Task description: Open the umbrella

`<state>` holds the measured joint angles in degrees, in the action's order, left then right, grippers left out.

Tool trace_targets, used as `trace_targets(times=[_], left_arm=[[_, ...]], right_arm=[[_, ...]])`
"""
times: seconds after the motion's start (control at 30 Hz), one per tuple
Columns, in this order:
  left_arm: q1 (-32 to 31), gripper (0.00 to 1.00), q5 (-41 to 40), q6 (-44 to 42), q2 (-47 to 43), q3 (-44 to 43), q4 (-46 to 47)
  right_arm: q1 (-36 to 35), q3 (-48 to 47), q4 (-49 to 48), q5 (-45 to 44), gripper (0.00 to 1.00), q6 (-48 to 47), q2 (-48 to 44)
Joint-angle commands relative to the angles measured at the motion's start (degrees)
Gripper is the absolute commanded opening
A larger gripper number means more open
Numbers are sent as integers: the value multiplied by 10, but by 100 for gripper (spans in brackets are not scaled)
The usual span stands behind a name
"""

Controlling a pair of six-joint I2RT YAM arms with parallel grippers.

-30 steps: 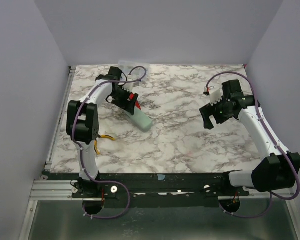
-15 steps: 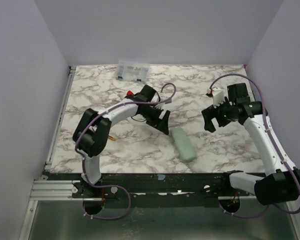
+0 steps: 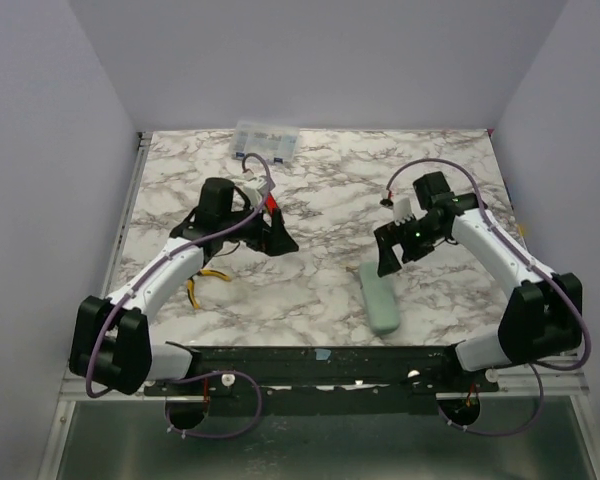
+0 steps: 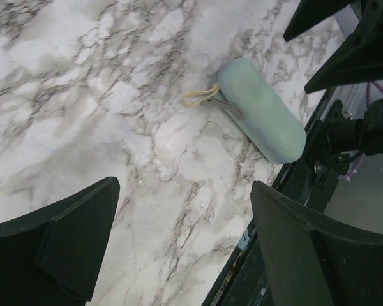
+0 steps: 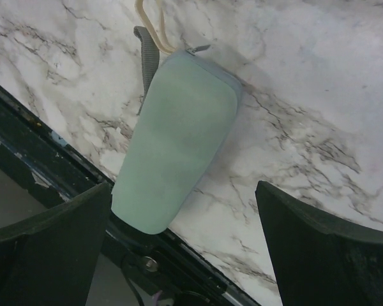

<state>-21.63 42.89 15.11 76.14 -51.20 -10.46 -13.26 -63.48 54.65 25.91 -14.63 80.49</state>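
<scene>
Pale lavender-grey walls (image 3: 310, 60) close in the left, back and right sides of a white desk (image 3: 330, 200) veined with grey marble pattern. A metal rail (image 3: 115, 250) runs down its left edge. Yellow-handled pliers (image 3: 205, 279) lie beside the left arm, on the left of the desk. Further right, the left gripper (image 4: 184, 185) hangs above bare marble, its fingers spread wide with nothing between them. A red-handled screwdriver (image 3: 271, 204) shows just behind it, and a clear compartment box (image 3: 265, 141) sits at the back edge. Right of centre, near the front edge, the umbrella (image 5: 175, 140) lies flat in its mint-green sleeve. A tan cord loop and a grey strap trail from its far end. The right gripper (image 5: 182, 186) hovers over it with fingers spread apart, gripping nothing.
</scene>
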Motion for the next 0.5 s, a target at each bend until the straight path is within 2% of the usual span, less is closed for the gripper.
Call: trace_targets(times=[0.0,0.2,0.37,0.47], left_arm=[[66,87,-12,-19,-49,3,-42],[129,90,-18,-20,-120,40,-64],[141,98,-27,-28,-190,90,-57],[141,98,-21,-17,-220,129,-25]], right_arm=[[-40,-4,-13,40,98,40,53],[-73,-4,-29,87,100,53,150],[-162,-65,-46,69,100,32,200],[-212,-119,-60,36,100,13,221]])
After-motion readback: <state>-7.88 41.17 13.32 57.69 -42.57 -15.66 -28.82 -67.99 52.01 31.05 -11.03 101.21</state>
